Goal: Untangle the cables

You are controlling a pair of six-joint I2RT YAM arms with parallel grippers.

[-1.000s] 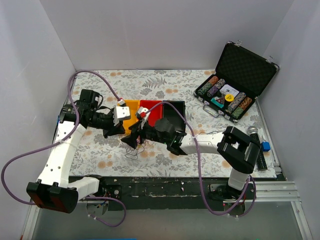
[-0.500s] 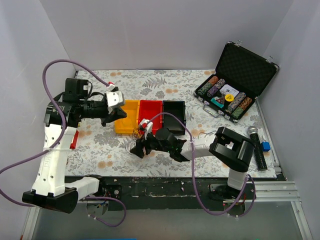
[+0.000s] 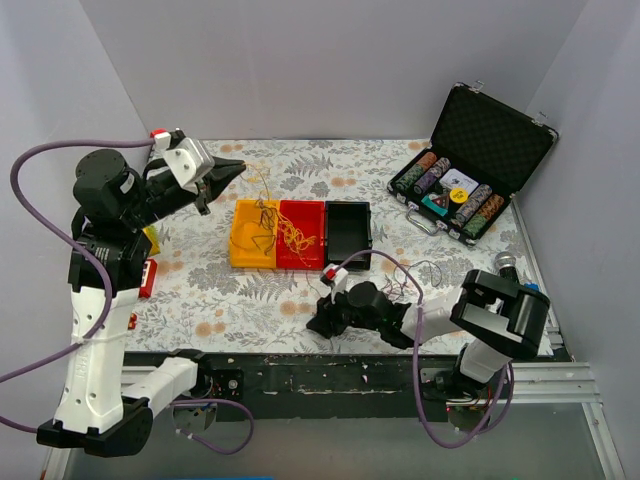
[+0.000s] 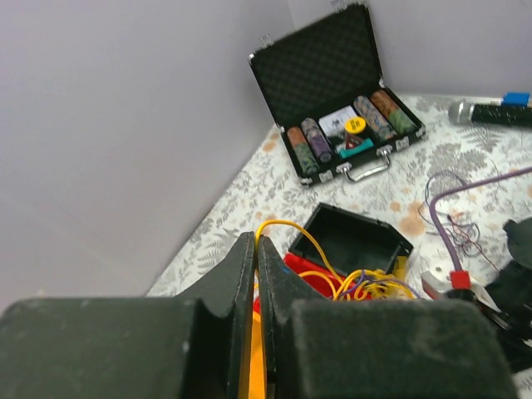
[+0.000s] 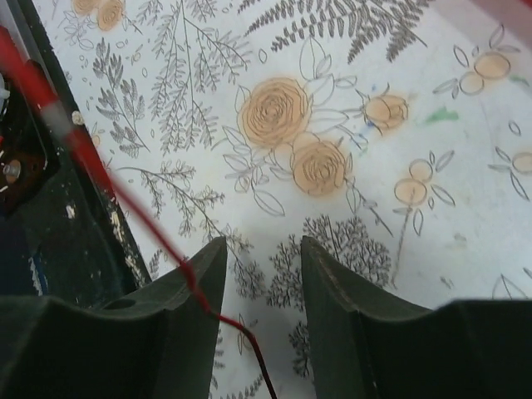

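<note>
My left gripper (image 3: 238, 167) is raised above the far left of the table and is shut on a yellow cable (image 3: 262, 195). The cable hangs down to a scribbly clump of orange-yellow and dark cables (image 3: 283, 231) lying across the yellow bin (image 3: 240, 250) and the red bin (image 3: 303, 257). In the left wrist view the yellow cable (image 4: 293, 228) arcs out of the closed jaws (image 4: 258, 243). My right gripper (image 3: 322, 324) is low at the table's near edge, open (image 5: 262, 249). A red cable (image 5: 125, 199) crosses its left finger, ungripped. Thin dark strands (image 3: 416, 274) lie loose on the table.
A black bin (image 3: 349, 240) stands right of the red one. An open poker-chip case (image 3: 462, 185) sits at the far right. A microphone (image 3: 517, 298) and a blue block (image 3: 531, 292) lie by the right edge. Small red and yellow items (image 3: 149, 278) lie at the left.
My left gripper has risen, drawing the yellow cable up from the clump. My right gripper has moved right and nearer, down to the table's front edge.
</note>
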